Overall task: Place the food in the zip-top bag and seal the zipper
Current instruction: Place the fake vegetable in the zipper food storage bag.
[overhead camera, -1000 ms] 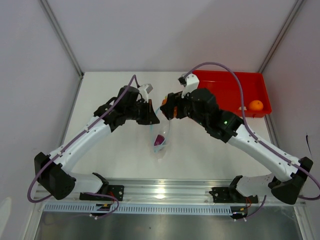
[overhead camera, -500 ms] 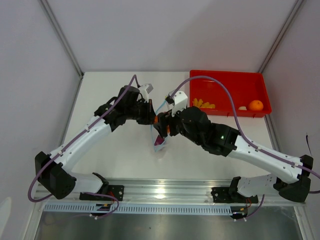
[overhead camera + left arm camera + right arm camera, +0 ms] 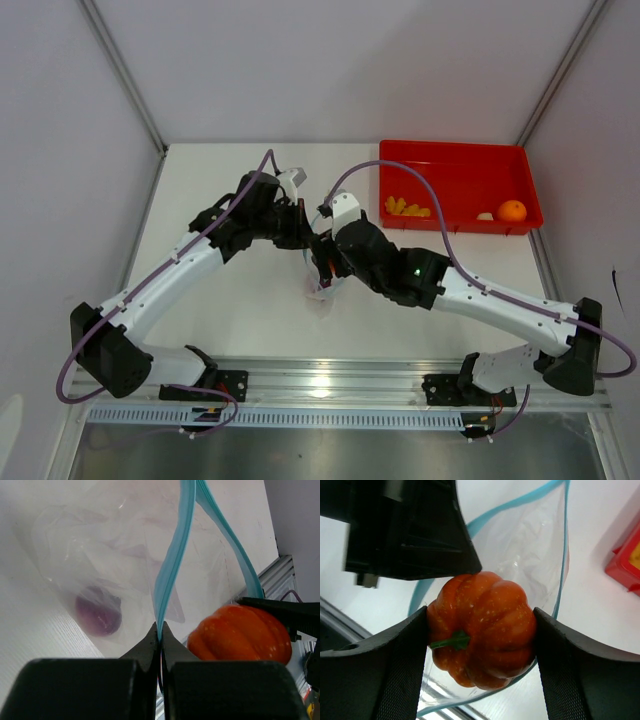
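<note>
White bench [image 3: 250, 305] is carrying the clear zip-top bag [image 3: 90, 540] near its middle, a purple piece [image 3: 97, 615] lying inside. Clamped tight, the left tool [image 3: 160, 632] is pinching the blue zipper [image 3: 175, 555] strip. With fingers [image 3: 380, 670] set wide, the right tool [image 3: 482, 645] is gripping the orange pumpkin [image 3: 485, 610] at the bag's gaping mouth.
</note>
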